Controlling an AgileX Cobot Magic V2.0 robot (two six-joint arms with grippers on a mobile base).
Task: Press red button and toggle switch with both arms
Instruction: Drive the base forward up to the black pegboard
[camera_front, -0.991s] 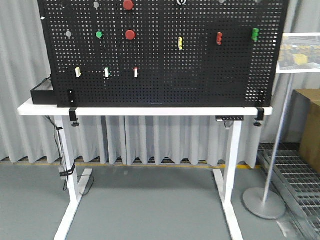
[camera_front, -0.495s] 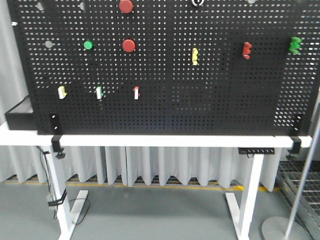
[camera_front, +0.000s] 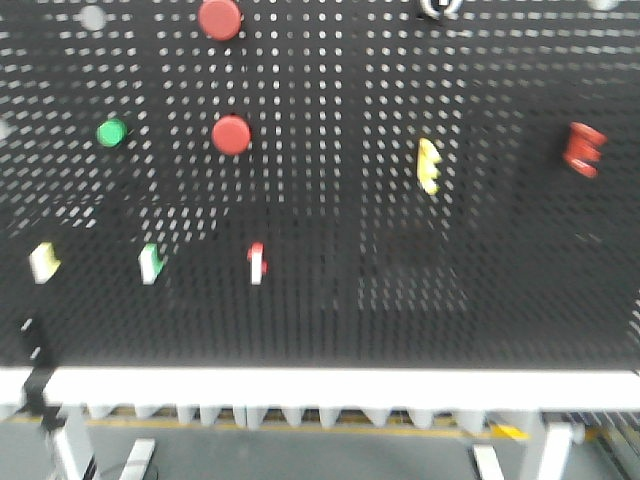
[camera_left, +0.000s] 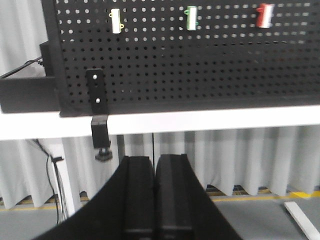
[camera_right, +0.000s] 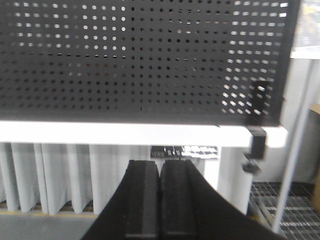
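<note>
Both clenched, empty: left claw (camera_left: 154, 166) facing pegboard (camera_left: 200, 65) lower-left corner, right claw (camera_right: 160, 171) facing lower-right corner.

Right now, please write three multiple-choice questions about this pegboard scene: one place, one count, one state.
1. Where is the green button relative to the lower red button? A) left B) right C) directly below
2. How many round red buttons are on the left half of the pegboard? A) one B) two C) four
3. How is the left claw? A) wide open B) shut, empty C) shut on a lever
Answers: 1 A, it sits left at similar height. 2 B, the upper red button and the lower one. 3 B, its fingers touch with nothing between.
</note>
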